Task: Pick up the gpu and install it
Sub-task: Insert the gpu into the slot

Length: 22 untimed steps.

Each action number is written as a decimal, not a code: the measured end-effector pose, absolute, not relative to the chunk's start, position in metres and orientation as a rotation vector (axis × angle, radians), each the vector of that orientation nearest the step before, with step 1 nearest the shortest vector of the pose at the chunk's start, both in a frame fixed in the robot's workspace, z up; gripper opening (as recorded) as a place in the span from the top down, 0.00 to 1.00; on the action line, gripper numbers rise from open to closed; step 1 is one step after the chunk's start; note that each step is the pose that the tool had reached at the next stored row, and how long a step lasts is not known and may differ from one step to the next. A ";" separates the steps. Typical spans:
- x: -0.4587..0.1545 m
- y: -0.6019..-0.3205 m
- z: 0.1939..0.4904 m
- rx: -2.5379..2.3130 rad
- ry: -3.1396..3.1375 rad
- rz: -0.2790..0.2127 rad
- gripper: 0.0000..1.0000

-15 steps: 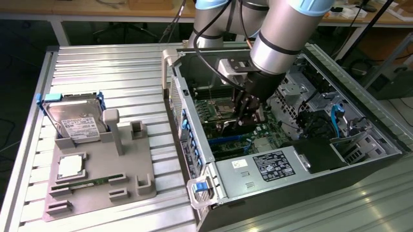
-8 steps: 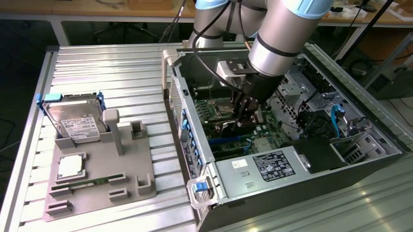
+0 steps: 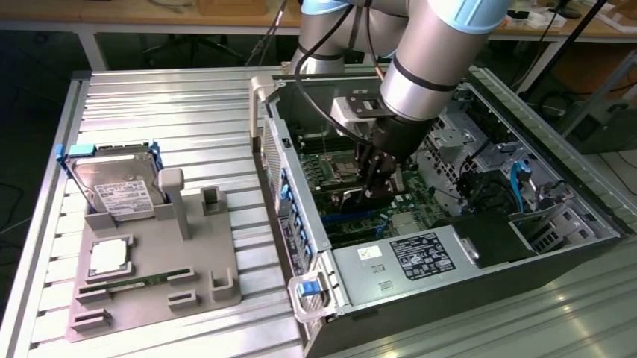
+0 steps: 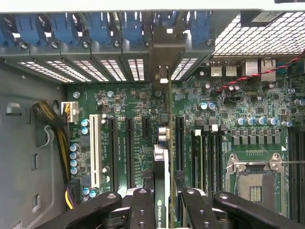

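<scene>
Black, rounded fingers (image 4: 143, 210) of my pincer (image 4: 162, 210) sit closest to the wrist lens, closed on the gpu (image 4: 162, 191), which stands edge-on between them: a thin dark card with its metal bracket (image 4: 164, 52) reaching the slotted rear wall. Beneath it spreads the green motherboard (image 4: 238, 109), studded with black slots and small capacitors. In the exterior view my pincer (image 3: 377, 183) is down inside the open grey computer case (image 3: 428, 253); at lower left, a ribbed tabletop (image 3: 159, 97) carries a grey holder (image 3: 149, 291) with a silver hard drive (image 3: 115, 186).
</scene>
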<state>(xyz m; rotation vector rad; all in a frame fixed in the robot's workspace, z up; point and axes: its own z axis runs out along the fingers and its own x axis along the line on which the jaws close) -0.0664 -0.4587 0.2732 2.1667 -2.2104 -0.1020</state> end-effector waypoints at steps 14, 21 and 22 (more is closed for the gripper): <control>-0.067 -0.459 0.270 2.158 -2.202 -0.118 0.73; -0.067 -0.459 0.267 2.158 -2.202 -0.118 0.73; -0.067 -0.459 0.266 2.158 -2.202 -0.118 0.73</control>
